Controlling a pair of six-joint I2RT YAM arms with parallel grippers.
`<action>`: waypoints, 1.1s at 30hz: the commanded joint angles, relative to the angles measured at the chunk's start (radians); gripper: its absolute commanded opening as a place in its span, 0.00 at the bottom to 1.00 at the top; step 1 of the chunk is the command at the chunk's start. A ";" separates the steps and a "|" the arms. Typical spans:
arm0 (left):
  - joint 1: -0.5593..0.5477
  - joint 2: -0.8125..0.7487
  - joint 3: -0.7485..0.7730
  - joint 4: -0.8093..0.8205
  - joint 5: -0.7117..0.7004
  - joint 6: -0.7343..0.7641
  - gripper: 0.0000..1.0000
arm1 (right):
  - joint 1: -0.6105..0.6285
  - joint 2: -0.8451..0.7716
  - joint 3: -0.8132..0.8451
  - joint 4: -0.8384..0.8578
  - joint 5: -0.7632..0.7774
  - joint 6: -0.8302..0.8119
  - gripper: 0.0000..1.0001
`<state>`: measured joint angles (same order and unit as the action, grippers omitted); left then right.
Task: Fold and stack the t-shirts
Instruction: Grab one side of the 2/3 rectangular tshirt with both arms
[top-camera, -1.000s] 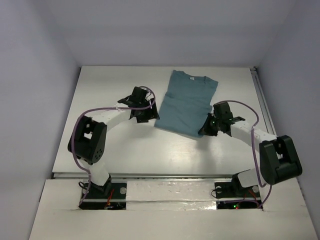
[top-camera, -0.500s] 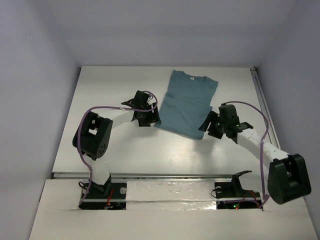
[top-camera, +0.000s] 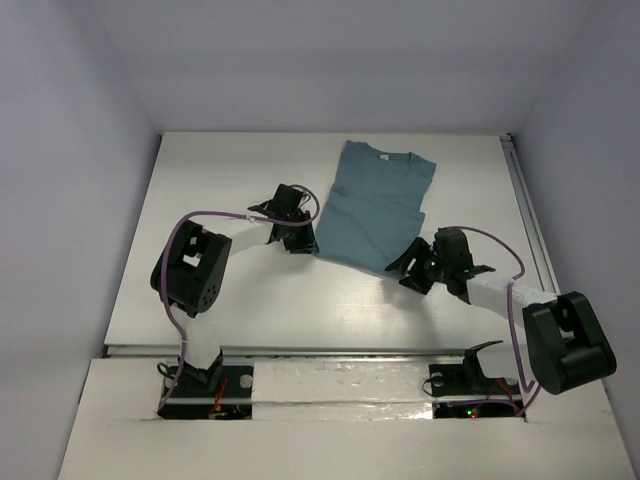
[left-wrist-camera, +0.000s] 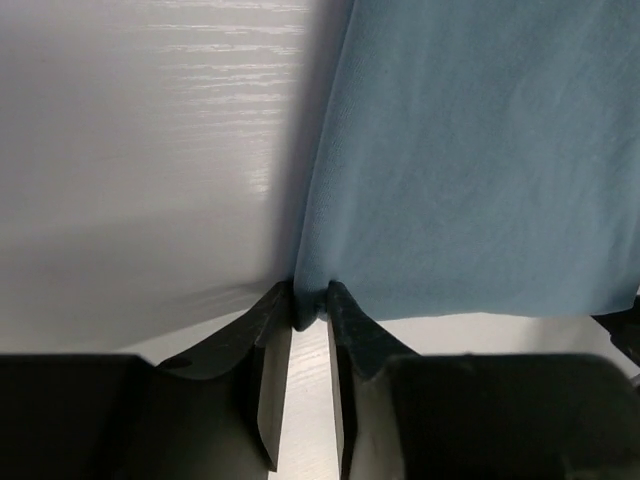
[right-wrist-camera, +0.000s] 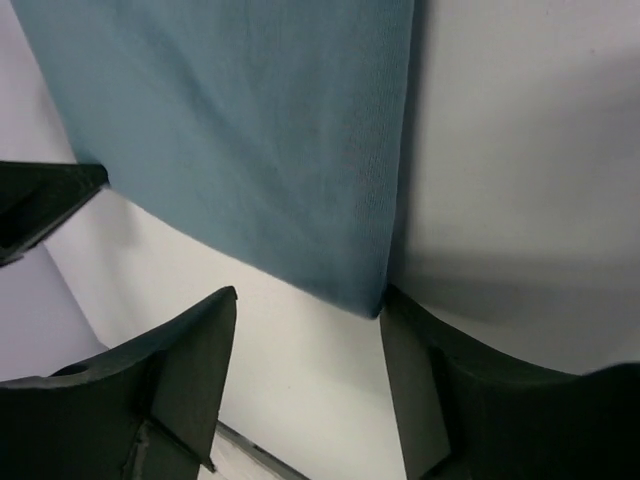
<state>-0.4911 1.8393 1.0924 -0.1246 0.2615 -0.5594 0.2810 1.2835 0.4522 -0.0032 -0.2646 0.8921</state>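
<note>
A teal-blue t-shirt (top-camera: 370, 205) lies folded lengthwise on the white table (top-camera: 230, 170), collar toward the far side. My left gripper (top-camera: 303, 243) is at its near left corner. In the left wrist view the jaws (left-wrist-camera: 310, 300) are shut on that corner of the t-shirt (left-wrist-camera: 470, 160), and a small bunch of cloth sits between the tips. My right gripper (top-camera: 405, 272) is at the near right corner. In the right wrist view it (right-wrist-camera: 308, 300) stands open; the corner of the t-shirt (right-wrist-camera: 250, 130) touches the inner side of its right finger (right-wrist-camera: 420, 350).
A metal rail (top-camera: 525, 205) runs along the table's right side, and a strip (top-camera: 330, 350) marks the near edge in front of the arm bases. Grey walls close in the left, right and far sides. Part of the left arm (right-wrist-camera: 40, 205) shows in the right wrist view.
The left gripper has slid right to the shirt's corner and closed on it. The right gripper has opened and dropped toward the near right corner.
</note>
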 joint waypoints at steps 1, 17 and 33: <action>-0.009 0.011 -0.023 -0.004 -0.016 0.004 0.16 | 0.003 0.065 -0.060 0.058 0.057 0.060 0.64; -0.009 -0.003 -0.051 0.029 -0.048 -0.045 0.09 | 0.003 -0.016 -0.096 -0.024 0.193 0.134 0.29; -0.142 -0.599 -0.574 0.036 -0.120 -0.344 0.00 | 0.107 0.055 0.135 -0.260 -0.047 -0.142 0.00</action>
<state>-0.5800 1.3853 0.5926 -0.0059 0.1585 -0.7918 0.3286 1.3827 0.5377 -0.0837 -0.2493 0.8597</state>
